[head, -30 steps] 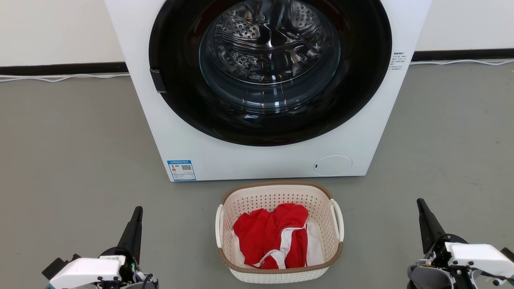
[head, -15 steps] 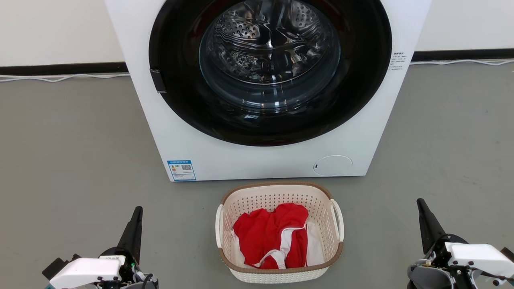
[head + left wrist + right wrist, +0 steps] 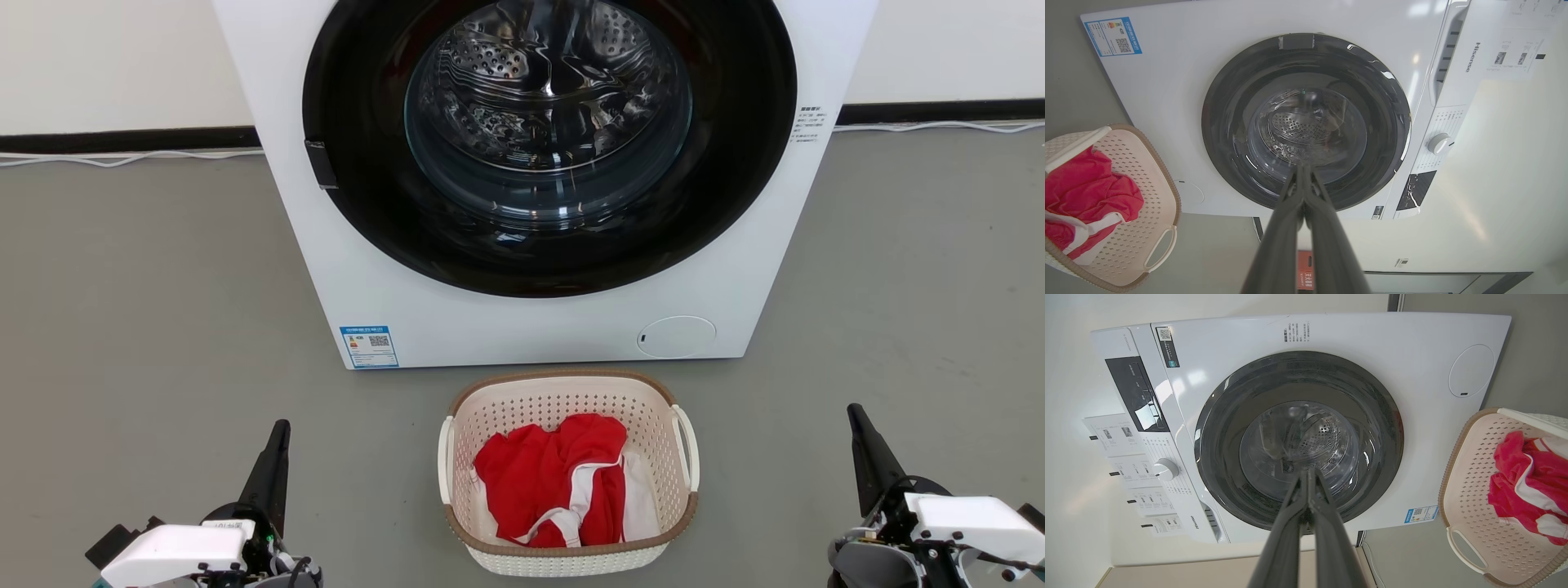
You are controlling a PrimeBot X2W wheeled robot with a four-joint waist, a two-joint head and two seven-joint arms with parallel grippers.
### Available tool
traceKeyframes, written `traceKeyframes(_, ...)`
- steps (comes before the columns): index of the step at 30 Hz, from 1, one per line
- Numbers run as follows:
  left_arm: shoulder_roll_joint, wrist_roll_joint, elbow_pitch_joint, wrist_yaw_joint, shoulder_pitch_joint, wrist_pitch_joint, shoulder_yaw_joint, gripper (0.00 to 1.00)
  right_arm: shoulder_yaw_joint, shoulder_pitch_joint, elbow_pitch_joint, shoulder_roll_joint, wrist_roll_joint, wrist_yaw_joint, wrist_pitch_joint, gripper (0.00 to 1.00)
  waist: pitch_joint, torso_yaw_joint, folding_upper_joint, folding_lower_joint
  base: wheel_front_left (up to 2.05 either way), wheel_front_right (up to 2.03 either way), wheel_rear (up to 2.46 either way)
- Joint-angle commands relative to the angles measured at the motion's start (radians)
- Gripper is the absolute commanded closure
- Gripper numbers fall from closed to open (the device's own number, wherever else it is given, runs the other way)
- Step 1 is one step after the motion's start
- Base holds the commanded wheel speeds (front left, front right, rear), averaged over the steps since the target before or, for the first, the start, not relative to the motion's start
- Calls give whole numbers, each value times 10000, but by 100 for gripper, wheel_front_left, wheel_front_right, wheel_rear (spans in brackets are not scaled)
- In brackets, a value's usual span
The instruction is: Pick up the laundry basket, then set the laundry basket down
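On a grey floor (image 3: 147, 286), before a white washing machine (image 3: 735, 269), the laundry basket (image 3: 563, 377) stands upright and level, just clear of the machine's front panel, with a red-and-white garment (image 3: 547, 474) heaped inside.

We see the left gripper (image 3: 280, 431) low at one side and the right gripper (image 3: 856, 415) low at the other. Both are well apart from the basket, and each points toward the machine. In the wrist views the fingers of the left gripper (image 3: 1303, 171) and the right gripper (image 3: 1308, 471) meet at their tips, pressed together on nothing.

We judge that this fits two stages alike: a basket waiting to be raised, or one already put back on the floor with both arms drawn away. The pictures do not settle which.

Either way, the white side handles (image 3: 688, 449) look to us like the natural hold, one per gripper. Any carrying would go best with both sides kept at the same height, so the light perforated shell neither twists nor tips its load.
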Motion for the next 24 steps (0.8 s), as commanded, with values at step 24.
traceKeyframes(24,135,-4,-289,-71,-558,63,313,100,188,-408,-295,-45,65,71,76,100,0,0,-1,-1,0,0,0)
